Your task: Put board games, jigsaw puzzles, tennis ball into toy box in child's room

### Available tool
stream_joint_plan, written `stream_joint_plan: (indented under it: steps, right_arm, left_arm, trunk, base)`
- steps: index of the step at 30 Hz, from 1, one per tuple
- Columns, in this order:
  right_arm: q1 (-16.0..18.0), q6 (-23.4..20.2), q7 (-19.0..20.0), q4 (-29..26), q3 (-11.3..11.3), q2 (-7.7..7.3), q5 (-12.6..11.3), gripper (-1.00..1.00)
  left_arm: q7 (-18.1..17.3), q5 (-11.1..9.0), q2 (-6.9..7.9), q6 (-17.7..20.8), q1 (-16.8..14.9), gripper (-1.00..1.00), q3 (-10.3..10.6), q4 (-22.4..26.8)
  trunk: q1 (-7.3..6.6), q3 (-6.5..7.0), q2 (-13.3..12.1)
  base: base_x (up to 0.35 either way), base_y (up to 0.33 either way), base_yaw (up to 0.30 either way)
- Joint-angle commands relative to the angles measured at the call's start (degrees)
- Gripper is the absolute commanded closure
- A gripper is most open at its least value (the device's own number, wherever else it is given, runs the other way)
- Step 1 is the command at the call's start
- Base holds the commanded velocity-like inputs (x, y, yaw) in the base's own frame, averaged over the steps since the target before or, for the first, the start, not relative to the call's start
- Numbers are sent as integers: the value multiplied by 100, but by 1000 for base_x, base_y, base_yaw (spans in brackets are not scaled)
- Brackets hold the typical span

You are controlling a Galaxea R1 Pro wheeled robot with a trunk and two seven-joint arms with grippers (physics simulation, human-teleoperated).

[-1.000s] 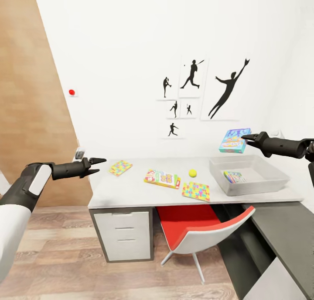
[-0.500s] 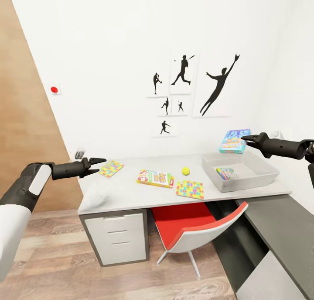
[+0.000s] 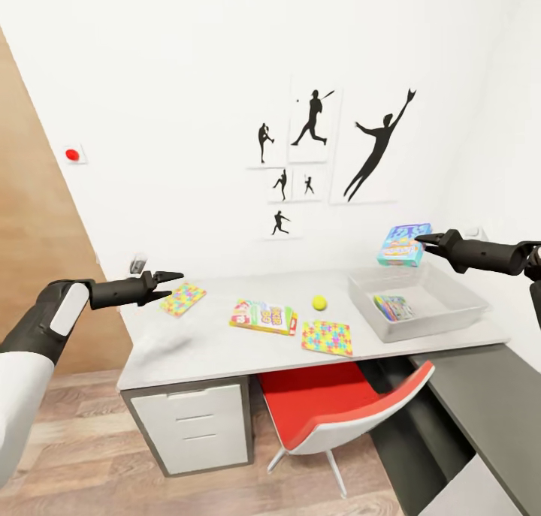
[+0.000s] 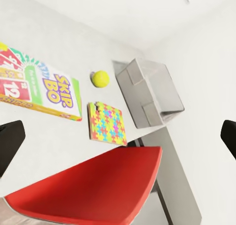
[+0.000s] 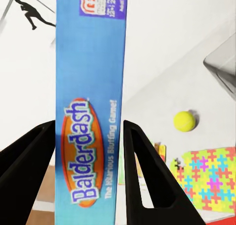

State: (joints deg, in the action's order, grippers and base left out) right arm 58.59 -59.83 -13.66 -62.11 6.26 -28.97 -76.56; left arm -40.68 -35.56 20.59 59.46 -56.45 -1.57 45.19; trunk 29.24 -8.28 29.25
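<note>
White-walled kid's room: you're hovering the blue board game (image 3: pixel 404 244), right fingers (image 3: pixel 421 239) clamping it, not yet over the toy box (image 3: pixel 421 302) for dropping; left fingers (image 3: pixel 167 285) are gaping wide, idle.

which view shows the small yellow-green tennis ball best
The right wrist view: the small yellow-green tennis ball is large and unobstructed beside the SKIP-BO box. The head view shows it tiny; the left wrist view shows it clearly but smaller.

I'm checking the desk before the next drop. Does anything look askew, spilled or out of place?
Nothing looks spilled or damaged. The SKIP-BO box, two jigsaw puzzles and tennis ball lie flat on the table, outside the toy box. One game lies inside it. The right hand holds the blue Balderdash box in the air, not yet above it.
</note>
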Motion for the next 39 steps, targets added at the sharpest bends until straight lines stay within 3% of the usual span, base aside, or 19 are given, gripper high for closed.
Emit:
stream_joint_plan:
  steps: [1,20,39]
  right_arm:
    - [5,-16,-59,-5,2,2,-71,100]
    - [3,-17,-59,-24,1,3,-70,100]
    - [1,-17,-65,-20,7,-12,-68,100]
  left_arm:
    - [-37,31,-1,21,-6,-100,-10,-1]
    - [-37,23,-7,21,-6,-100,16,102]
    - [-37,22,-34,21,-6,-100,16,113]
  trunk:
    - [6,-11,10]
    - [6,-11,10]
    - [6,-11,10]
  base:
    - [325,0,0]
    - [132,-35,-93]
    - [58,-25,-6]
